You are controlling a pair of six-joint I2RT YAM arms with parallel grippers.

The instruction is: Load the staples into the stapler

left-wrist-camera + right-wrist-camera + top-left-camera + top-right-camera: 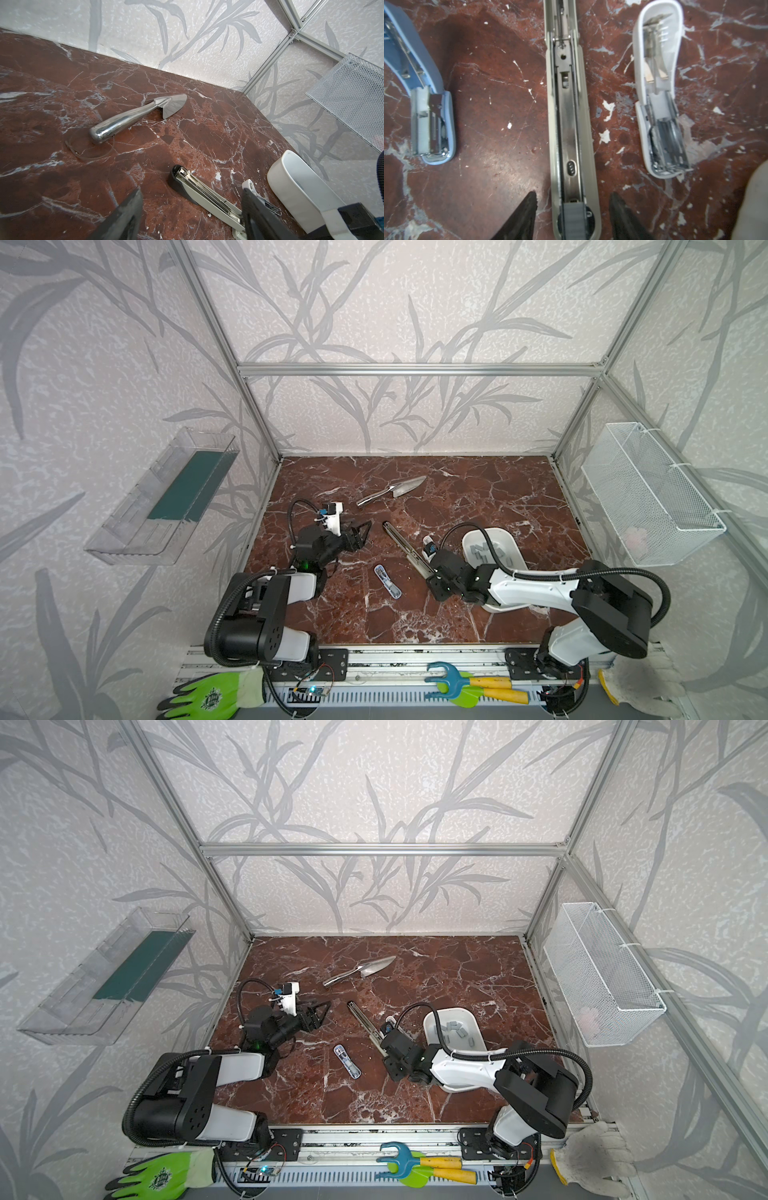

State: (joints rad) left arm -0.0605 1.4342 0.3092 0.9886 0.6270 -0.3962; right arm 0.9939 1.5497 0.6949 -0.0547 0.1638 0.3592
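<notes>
Risk of snagging the white tray [291, 187] on my next reach
My right claw [573, 195] stands apart, a finger either side of the open stapler [569, 124], gripping nothing; my left claw [360, 534] gapes empty, left of centre. The staples [451, 1029] sit in that tray, right of centre, partly under my arm and cable. A blue stapler [431, 116] and a white stapler [658, 104] crowd either flank.
</notes>
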